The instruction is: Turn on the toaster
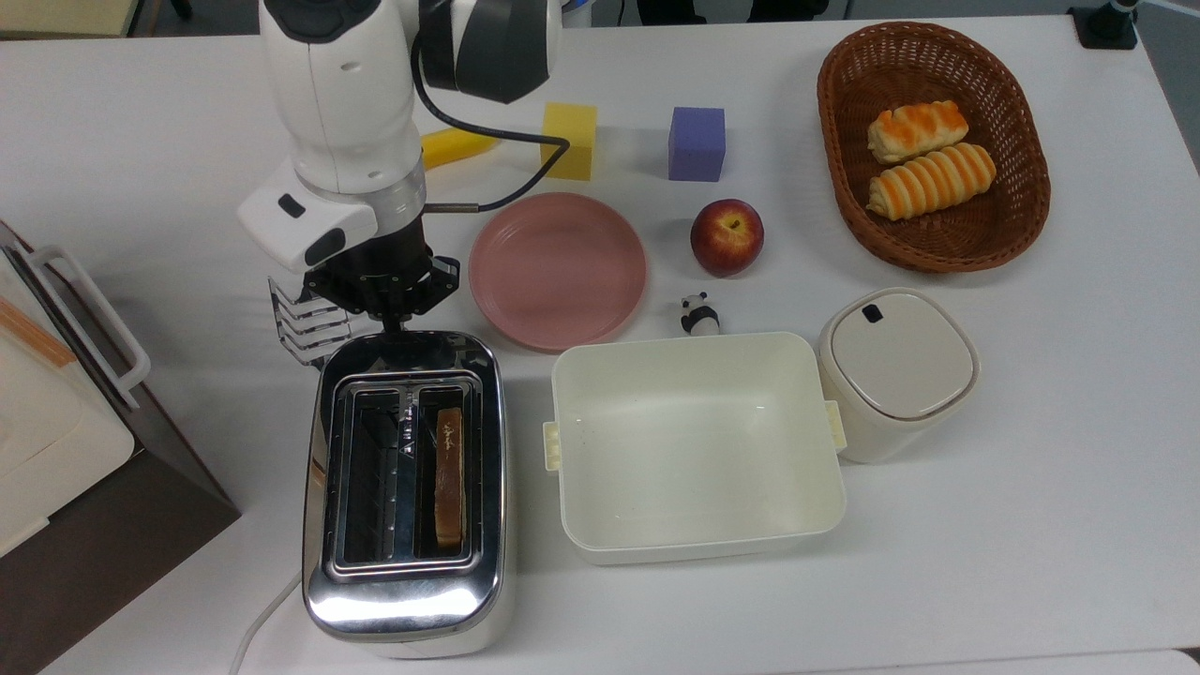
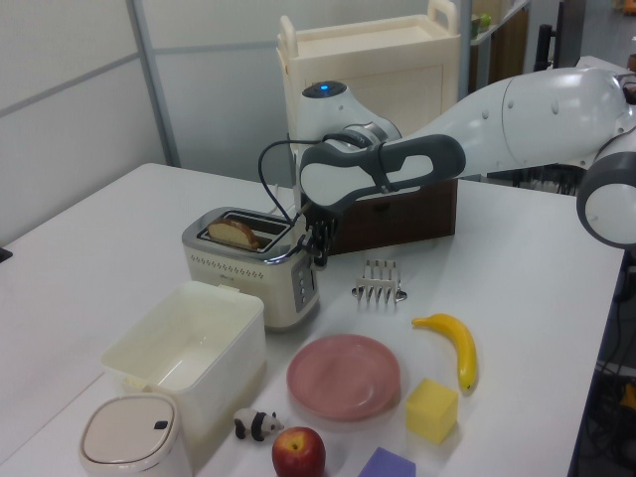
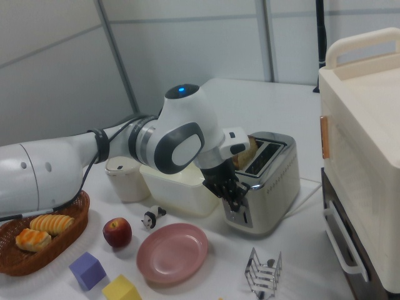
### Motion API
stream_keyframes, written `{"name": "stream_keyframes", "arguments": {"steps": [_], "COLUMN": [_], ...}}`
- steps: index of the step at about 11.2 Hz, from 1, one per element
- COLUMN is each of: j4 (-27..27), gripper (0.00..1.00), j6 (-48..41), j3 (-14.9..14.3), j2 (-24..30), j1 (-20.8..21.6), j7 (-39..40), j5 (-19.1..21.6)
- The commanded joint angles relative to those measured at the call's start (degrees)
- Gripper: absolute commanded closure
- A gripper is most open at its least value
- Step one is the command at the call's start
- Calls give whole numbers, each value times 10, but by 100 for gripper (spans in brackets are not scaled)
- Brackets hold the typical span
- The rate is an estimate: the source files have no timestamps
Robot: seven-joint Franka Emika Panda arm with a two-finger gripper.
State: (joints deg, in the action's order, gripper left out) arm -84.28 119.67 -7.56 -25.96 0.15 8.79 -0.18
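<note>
The chrome two-slot toaster (image 1: 405,586) stands at the front of the top view's left, its white cord (image 1: 258,623) trailing off the near end. A bread slice (image 1: 449,473) sits in one slot and sticks up above the top in the left view (image 2: 236,232). My gripper (image 1: 389,317) hangs shut, pointing down, right at the toaster's far end face. In the left view the gripper (image 2: 320,250) is against the upper part of the toaster's (image 2: 238,273) end face. The right view has the gripper (image 3: 237,199) in front of the toaster's (image 3: 275,181) end panel.
A wire toast rack (image 1: 305,323) stands right beside the gripper, and a pink plate (image 1: 558,270) lies on its other side. A cream tub (image 1: 694,548) sits next to the toaster, then a lidded bin (image 1: 895,370). An apple (image 1: 727,236), toy panda (image 1: 698,314), cubes and bread basket (image 1: 834,141) lie farther off.
</note>
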Motion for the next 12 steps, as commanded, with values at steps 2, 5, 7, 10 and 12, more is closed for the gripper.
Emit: {"name": "stream_keyframes", "arguments": {"steps": [2, 5, 7, 10, 12], "j4": [2, 3, 3, 2, -2], "gripper": [100, 100, 100, 100, 100], "j6": [-52, -110, -165, -239, -295], "j3": [0, 0, 0, 0, -1], "j2": [40, 83, 114, 150, 176], "j1": [5, 13, 20, 24, 52], "j7": [4, 1, 1, 2, 1], "j5": [13, 12, 5, 1, -10]}}
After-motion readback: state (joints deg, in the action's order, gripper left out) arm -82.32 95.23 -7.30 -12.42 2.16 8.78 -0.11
